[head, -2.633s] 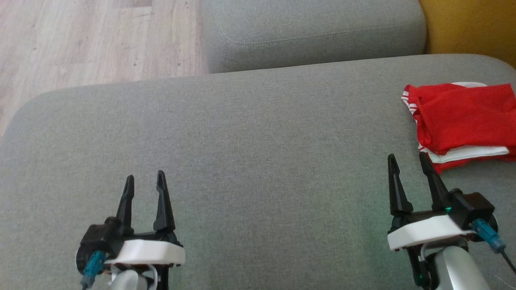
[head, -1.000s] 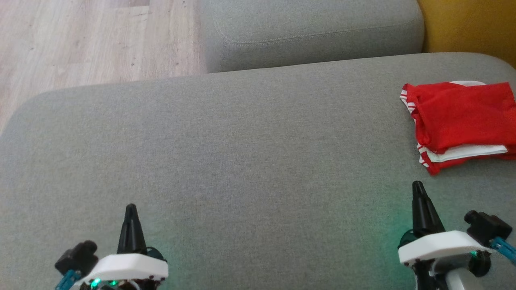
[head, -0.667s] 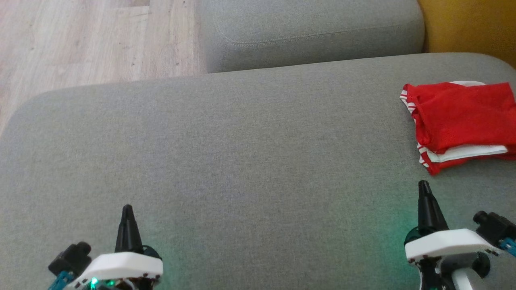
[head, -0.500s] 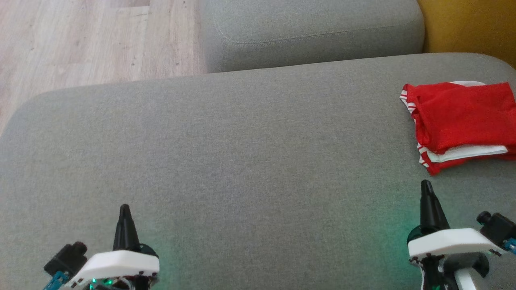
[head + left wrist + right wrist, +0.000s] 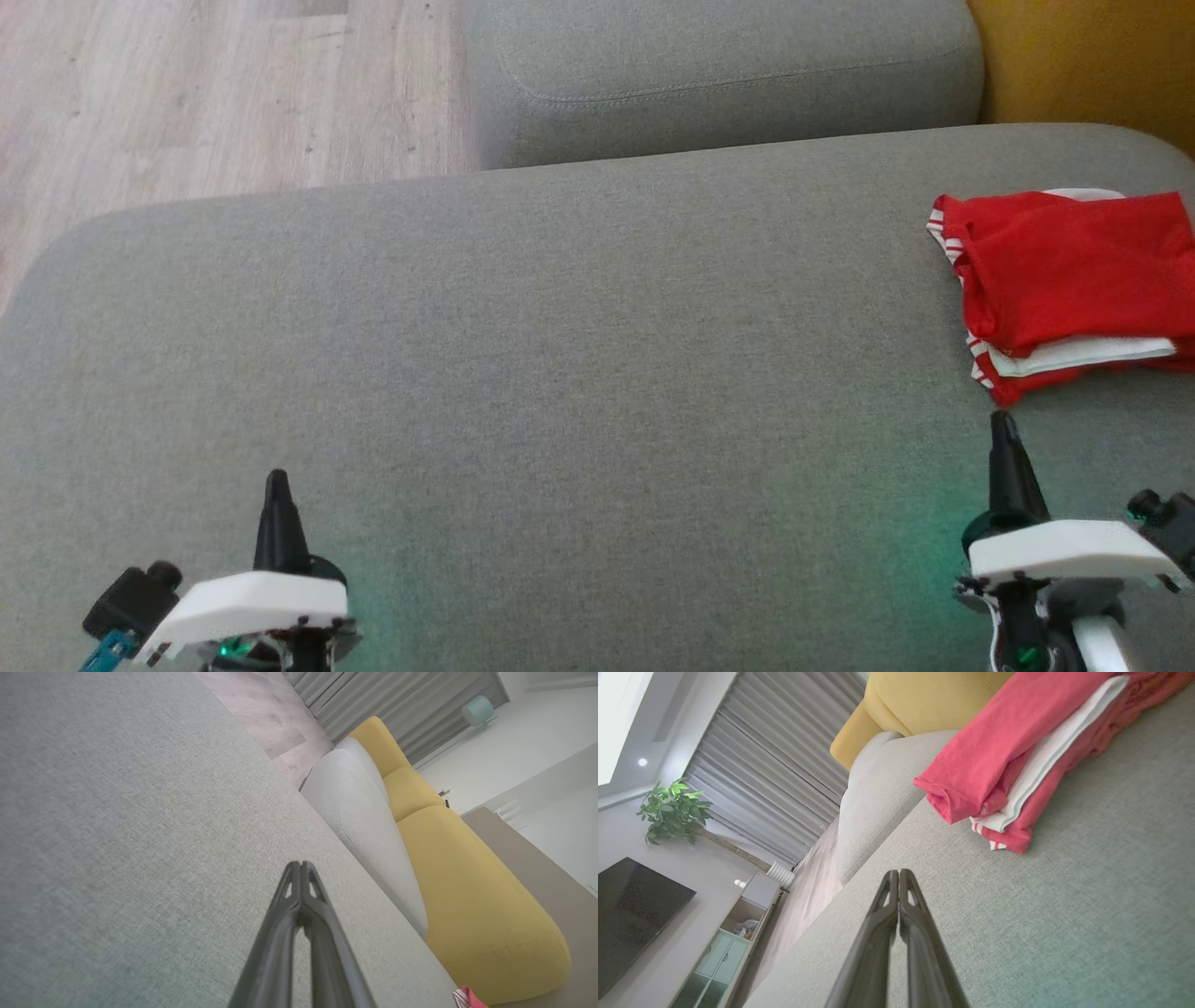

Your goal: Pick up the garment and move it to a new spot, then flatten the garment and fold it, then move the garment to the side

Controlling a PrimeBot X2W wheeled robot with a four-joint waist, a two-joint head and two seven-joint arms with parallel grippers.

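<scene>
The garment [image 5: 1074, 280] is red with white stripes and lies folded in a compact stack at the far right of the grey sofa seat [image 5: 560, 373]. It also shows as the folded garment [image 5: 1017, 760] in the right wrist view, and a corner of the garment [image 5: 467, 997] peeks in at the left wrist view's bottom. My right gripper [image 5: 1004, 434] is shut and empty, just below the stack and apart from it. My left gripper [image 5: 275, 490] is shut and empty at the lower left, over bare fabric. Both pairs of fingers are pressed together, right gripper [image 5: 899, 877] and left gripper [image 5: 300, 868].
A second grey cushion [image 5: 728, 75] lies beyond the seat, with a yellow sofa part [image 5: 1083, 56] at the top right. Wooden floor [image 5: 215, 93] runs past the seat's rounded left edge. A cabinet [image 5: 738, 924], a dark screen and a plant stand across the room.
Both grippers went from open to shut early on and have since drawn back toward the bottom edge, the left drifting left and the right drifting right. The garment has not moved.
</scene>
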